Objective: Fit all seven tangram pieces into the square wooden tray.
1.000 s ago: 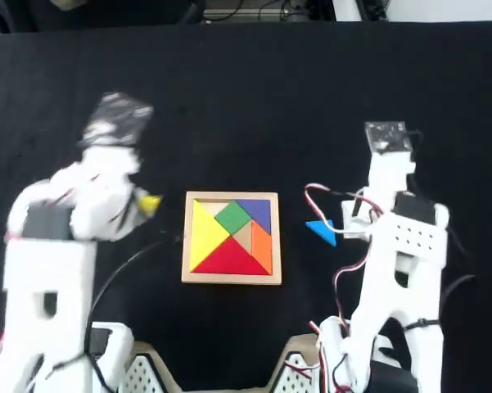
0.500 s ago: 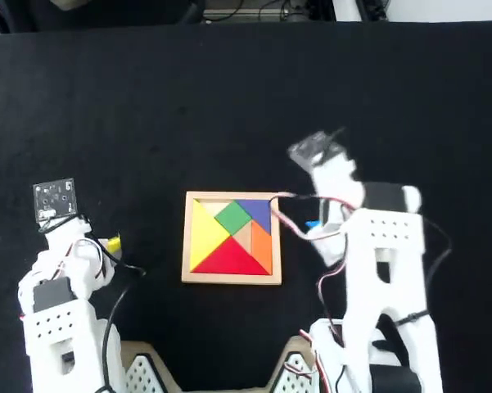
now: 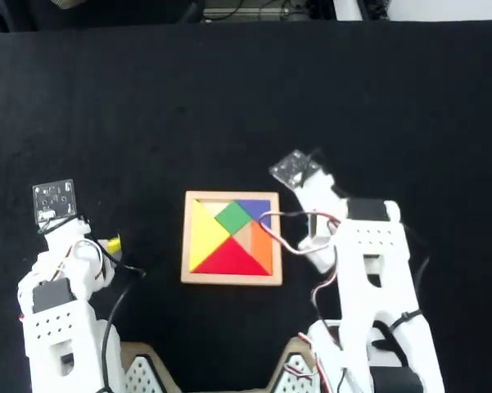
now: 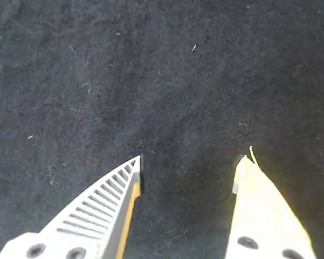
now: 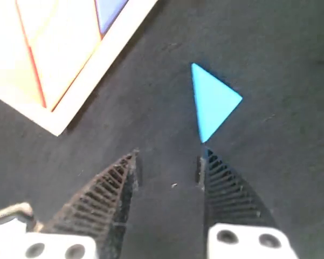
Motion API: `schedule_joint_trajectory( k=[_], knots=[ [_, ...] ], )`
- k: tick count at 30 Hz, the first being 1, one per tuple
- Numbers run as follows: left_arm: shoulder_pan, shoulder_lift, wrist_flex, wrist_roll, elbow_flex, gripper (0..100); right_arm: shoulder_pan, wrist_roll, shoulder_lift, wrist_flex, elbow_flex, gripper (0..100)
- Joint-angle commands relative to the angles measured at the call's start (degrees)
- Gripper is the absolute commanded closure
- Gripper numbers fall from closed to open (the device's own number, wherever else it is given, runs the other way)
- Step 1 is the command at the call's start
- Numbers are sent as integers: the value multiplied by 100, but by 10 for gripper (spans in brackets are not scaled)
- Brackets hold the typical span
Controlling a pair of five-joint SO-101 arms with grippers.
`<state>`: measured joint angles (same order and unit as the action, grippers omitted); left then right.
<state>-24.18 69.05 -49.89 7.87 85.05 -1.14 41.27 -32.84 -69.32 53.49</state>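
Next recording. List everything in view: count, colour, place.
tray: one, pale wood, mid-cloth.
tray pieces: five sure, yellow, red, green, dark blue, orange; tan patch maybe a sixth.
triangle: one, light blue, on cloth beside tray.
cloth: one, black, over the table.
arms: two, white, left arm and right arm flanking the tray.
left claw: one, white and yellow, open over bare cloth.
right claw: one, dark, open, tips just short of the triangle.
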Motion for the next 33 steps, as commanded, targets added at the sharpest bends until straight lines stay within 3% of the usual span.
schedule_joint_trajectory(
  k=[1, 16, 25, 33],
  knots=[
    [48, 62, 123, -53, -22, 722, 62, 9, -136, 343, -338, 819],
    [330, 62, 141, -9, 48, 722, 26, 0, 1903, 1143, -1007, 819],
    [347, 62, 141, -9, 48, 722, 9, 0, 2062, 1160, -1015, 819],
    [347, 62, 141, -9, 57, 722, -431, 53, 2062, 1152, -1007, 819]
  ],
)
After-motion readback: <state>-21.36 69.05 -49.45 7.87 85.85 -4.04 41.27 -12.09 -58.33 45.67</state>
